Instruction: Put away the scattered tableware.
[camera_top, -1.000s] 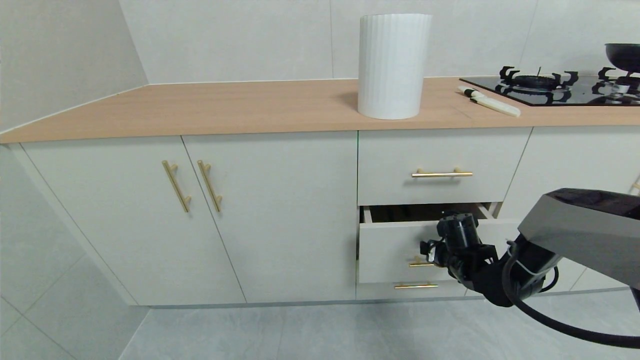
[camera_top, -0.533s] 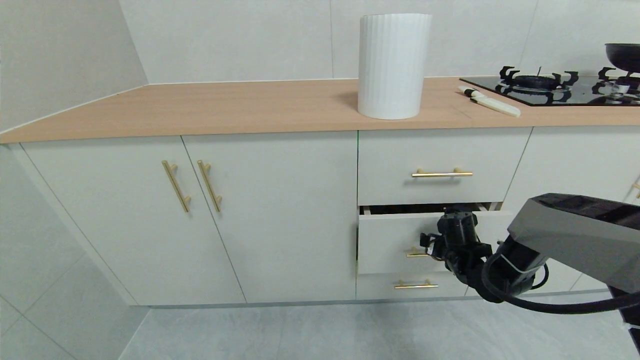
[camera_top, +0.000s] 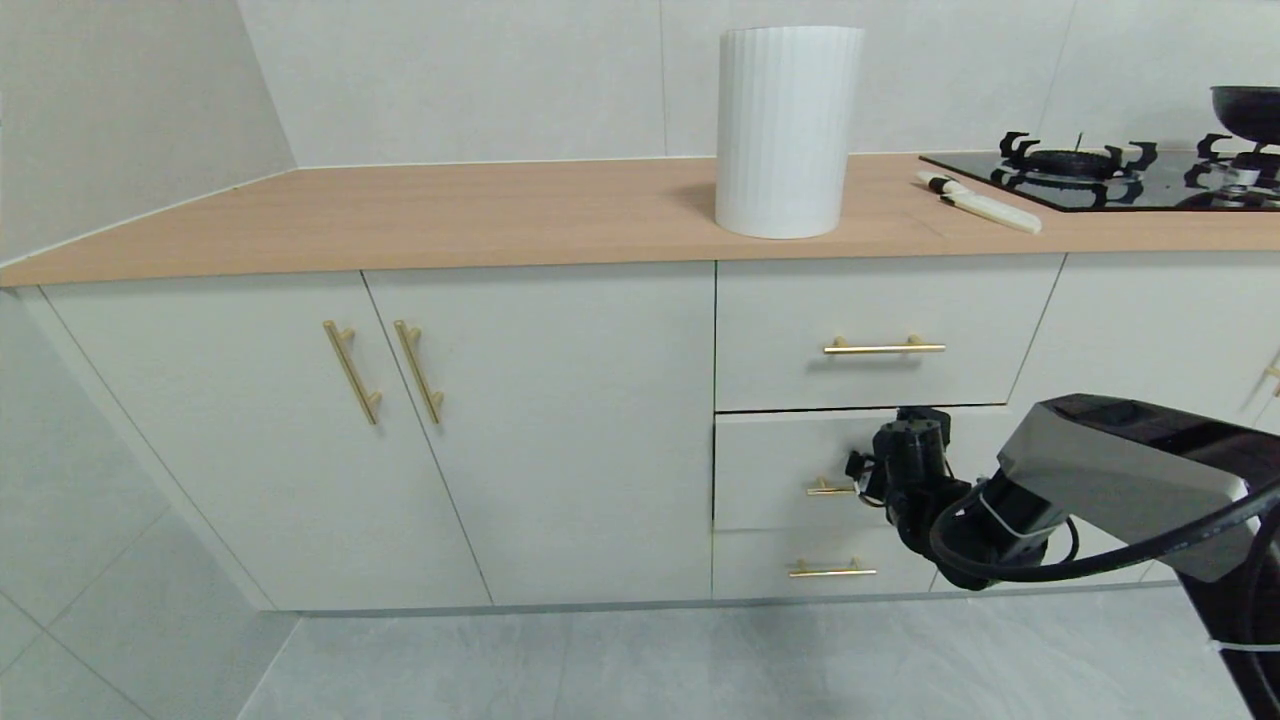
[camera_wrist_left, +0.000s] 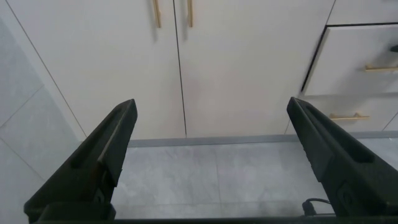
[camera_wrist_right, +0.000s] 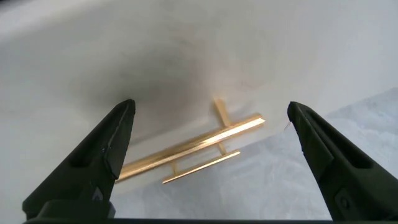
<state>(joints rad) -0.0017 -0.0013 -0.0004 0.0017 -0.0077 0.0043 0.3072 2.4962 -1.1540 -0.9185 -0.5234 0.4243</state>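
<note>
Pushed shut since earlier: middle drawer (camera_top: 780, 470). Right pincer (camera_wrist_right: 209, 112) spread wide, empty, facing handle (camera_top: 830, 489). Knife (camera_top: 985, 207) on counter (camera_top: 500, 215), well above pincer. Advise confirming front flush, then withdrawing straight, clear of handle.

The head view looks forward and down from well back, taking in the counter (camera_top: 450, 215), the cabinet doors (camera_top: 520, 430) and the drawer stack (camera_top: 870, 300). The left wrist view faces the same cabinet doors (camera_wrist_left: 249, 68) and drawer stack (camera_wrist_left: 367, 43) from low down, over the floor (camera_wrist_left: 217, 180). The right wrist view sits very near the middle drawer's handle (camera_wrist_right: 186, 149), which the head view also shows.
</note>
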